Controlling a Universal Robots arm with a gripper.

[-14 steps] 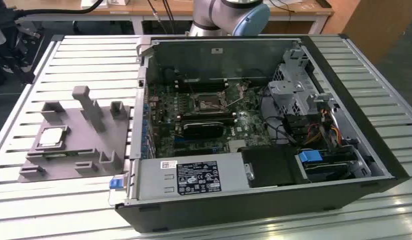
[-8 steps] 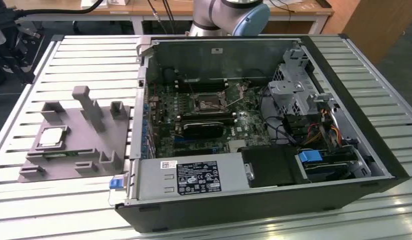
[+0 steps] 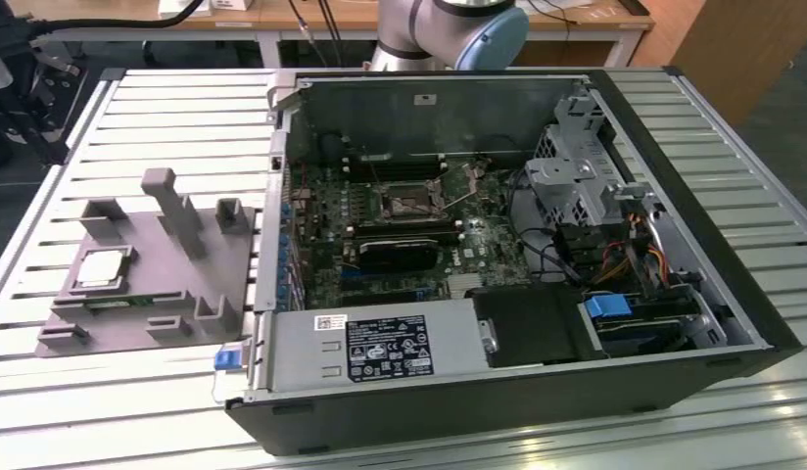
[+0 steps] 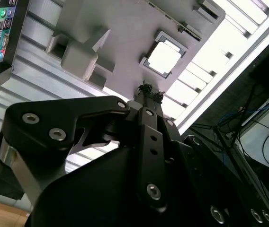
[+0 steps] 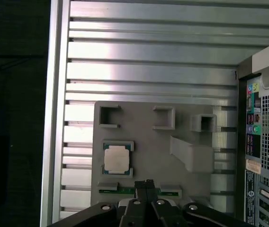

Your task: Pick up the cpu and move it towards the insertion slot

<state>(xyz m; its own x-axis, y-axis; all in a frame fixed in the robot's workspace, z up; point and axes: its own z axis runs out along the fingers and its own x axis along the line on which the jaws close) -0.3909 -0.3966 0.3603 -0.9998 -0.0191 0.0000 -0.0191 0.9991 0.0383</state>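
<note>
First wrist view: pincer over tray, near cpu.
Its jaws are together, empty; cpu lies in a tray recess, well apart from the slot.

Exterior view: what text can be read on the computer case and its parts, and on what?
No text is legible.
Black label on the power supply: print too small to read.
White sticker beside it: too small.
Small sticker on the back wall of the case: blurred.
</note>
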